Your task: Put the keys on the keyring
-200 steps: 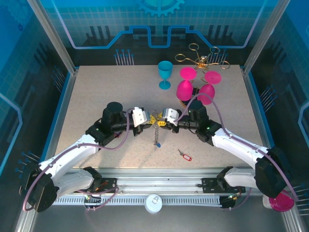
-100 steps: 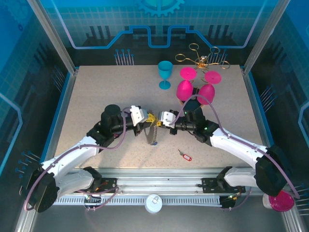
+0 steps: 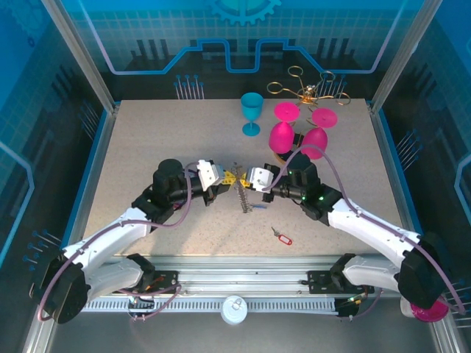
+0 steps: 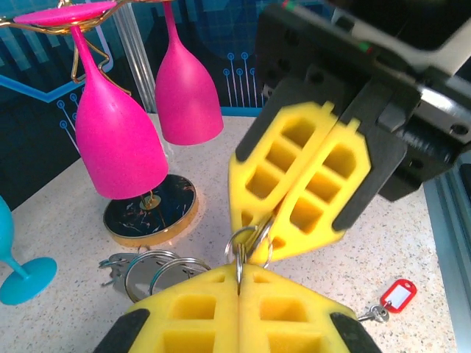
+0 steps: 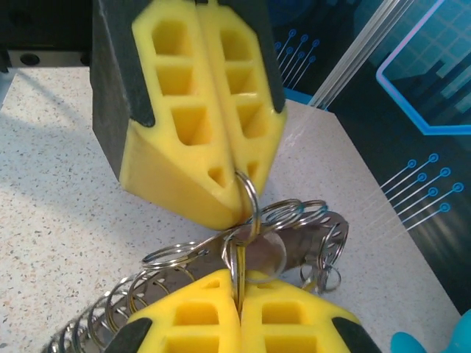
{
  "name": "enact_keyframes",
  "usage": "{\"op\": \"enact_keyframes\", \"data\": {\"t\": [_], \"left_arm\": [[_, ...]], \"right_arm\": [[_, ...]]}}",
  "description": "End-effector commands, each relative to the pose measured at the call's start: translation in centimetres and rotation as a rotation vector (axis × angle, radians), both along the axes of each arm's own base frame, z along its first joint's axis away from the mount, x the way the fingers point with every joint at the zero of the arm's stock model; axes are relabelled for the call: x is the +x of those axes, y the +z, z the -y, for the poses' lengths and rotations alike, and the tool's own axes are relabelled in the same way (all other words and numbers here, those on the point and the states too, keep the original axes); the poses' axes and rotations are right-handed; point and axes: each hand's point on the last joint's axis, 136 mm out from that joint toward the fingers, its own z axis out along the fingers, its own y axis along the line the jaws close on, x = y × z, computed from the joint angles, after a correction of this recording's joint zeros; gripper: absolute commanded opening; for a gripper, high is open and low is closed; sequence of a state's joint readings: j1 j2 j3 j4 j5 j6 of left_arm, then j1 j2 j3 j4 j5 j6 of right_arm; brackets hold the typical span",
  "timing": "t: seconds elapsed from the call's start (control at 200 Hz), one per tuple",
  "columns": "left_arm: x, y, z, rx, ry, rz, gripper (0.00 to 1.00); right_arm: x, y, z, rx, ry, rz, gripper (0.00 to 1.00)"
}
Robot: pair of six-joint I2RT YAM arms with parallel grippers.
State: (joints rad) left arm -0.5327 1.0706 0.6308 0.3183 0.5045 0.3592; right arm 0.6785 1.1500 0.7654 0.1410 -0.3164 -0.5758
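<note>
Left pincer (image 3: 224,179) and right pincer (image 3: 246,181) — tip to tip, each clamped on linked silver rings (image 5: 249,206); coiled keyring (image 3: 245,198) just beneath them; red-tagged key (image 3: 282,236) — desk (image 3: 147,147), right pincer's near side.

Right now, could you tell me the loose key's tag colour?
Red, with a white insert; the tag shows best in the left wrist view.

Pink goblets (image 3: 283,137), teal goblet (image 3: 252,110), red key (image 3: 284,239), speckled table (image 3: 147,140)
</note>
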Motion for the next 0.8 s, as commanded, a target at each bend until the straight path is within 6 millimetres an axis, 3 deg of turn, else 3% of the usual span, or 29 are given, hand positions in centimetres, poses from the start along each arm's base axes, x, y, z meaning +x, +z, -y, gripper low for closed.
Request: {"op": "enact_keyframes", "data": {"t": [0.0, 0.275, 0.605, 0.765, 0.795], "left_arm": [[0.0, 0.8, -0.3, 0.017, 0.002, 0.052, 0.00], [0.4, 0.2, -0.5, 0.054, 0.018, 0.052, 0.00], [1.2, -2.6, -0.7, 0.187, 0.026, -0.005, 0.00], [1.0, -2.5, -0.3, 0.172, 0.003, -0.019, 0.00], [0.9, -2.5, -0.3, 0.169, 0.001, -0.022, 0.10]], "right_arm": [[0.1, 0.5, 0.6, -0.008, -0.010, 0.027, 0.00], [0.3, 0.9, 1.0, -0.040, -0.026, 0.059, 0.00], [0.1, 2.7, 0.8, -0.067, -0.025, 0.129, 0.00], [0.0, 3.2, 0.3, -0.080, -0.014, 0.141, 0.00], [0.0, 3.0, 0.2, -0.086, -0.014, 0.137, 0.00]]}}
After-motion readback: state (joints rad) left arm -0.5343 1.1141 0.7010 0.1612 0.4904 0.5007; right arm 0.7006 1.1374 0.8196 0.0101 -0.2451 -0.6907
